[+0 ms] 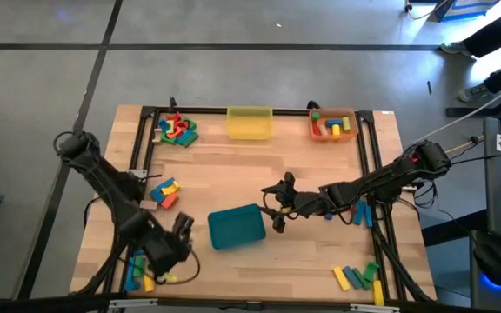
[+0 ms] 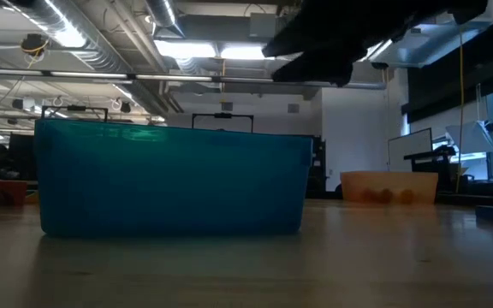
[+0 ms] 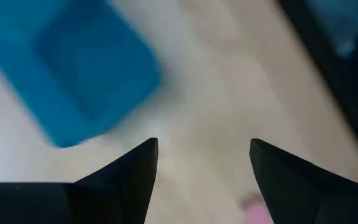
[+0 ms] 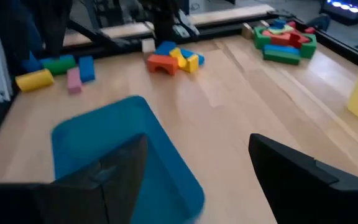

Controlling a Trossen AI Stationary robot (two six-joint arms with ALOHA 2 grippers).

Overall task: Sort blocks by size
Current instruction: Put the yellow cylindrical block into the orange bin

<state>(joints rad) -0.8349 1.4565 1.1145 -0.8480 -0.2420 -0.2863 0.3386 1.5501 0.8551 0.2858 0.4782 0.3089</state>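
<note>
The blocks lie in loose groups on the wooden table: a pile at the far left (image 1: 177,129), a few at mid left (image 1: 165,193), some at the near left (image 1: 137,274), some at the near right (image 1: 359,276) and a few under my right arm (image 1: 361,214). More blocks sit in the orange tray (image 1: 333,124). My left gripper (image 1: 183,228) (image 3: 204,142) hangs open over bare wood just left of the teal tray (image 1: 236,226). My right gripper (image 1: 280,202) (image 4: 197,138) stands open at the teal tray's right end, above it, with nothing between its fingers.
A yellow tray (image 1: 250,122) stands at the far middle, the orange tray to its right. The teal tray (image 2: 169,175) fills the middle of the low view. A black frame (image 1: 146,139) runs along the table's left, far and right sides. Bare wood lies between the trays.
</note>
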